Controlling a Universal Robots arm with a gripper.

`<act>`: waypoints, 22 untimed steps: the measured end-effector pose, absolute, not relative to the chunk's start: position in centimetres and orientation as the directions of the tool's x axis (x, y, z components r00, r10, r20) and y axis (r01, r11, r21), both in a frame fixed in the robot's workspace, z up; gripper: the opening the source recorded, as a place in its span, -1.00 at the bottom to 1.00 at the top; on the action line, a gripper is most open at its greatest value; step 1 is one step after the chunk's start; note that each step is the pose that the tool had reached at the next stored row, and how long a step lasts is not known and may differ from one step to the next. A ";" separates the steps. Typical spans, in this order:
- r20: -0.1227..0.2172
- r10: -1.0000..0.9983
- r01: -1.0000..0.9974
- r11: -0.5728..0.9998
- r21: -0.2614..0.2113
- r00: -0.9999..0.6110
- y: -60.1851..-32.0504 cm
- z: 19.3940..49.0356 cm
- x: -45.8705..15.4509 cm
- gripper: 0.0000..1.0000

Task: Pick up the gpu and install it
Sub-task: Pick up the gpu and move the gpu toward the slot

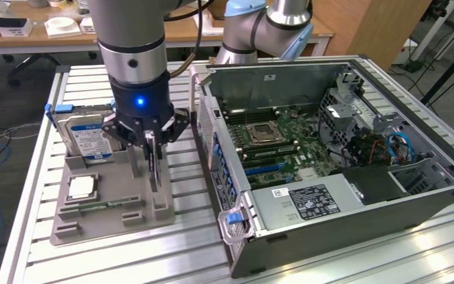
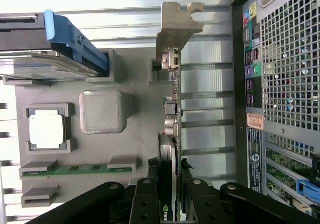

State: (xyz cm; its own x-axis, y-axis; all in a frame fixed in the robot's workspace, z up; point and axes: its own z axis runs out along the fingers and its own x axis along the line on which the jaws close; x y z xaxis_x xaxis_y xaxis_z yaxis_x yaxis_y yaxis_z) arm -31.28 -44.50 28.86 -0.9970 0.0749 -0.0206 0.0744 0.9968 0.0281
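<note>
Black pincer (image 1: 151, 149) clamped narrowly on the thin green gpu card (image 2: 173, 111) (held on edge), its long axis level with the slatted metal bench (image 1: 416, 251), silver bracket (image 2: 176, 26) toward the blue-labelled hard drive (image 1: 85, 133).

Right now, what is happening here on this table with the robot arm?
The arm's gripper is down at the gray holder beside the open computer case. Its jaws are closed on the gpu, which is held on edge just above the holder. A hard drive stands in the same holder. The gpu is not yet in the case.
</note>
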 end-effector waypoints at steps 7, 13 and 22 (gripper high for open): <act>-0.021 0.075 0.074 0.997 0.028 -0.997 -44.5 29.2 -31.3 -0.47; -0.021 0.075 0.074 0.997 0.028 -0.997 -44.5 29.5 -31.3 -0.47; -0.021 0.075 0.074 0.997 0.028 -0.997 -44.5 29.9 -31.3 -0.47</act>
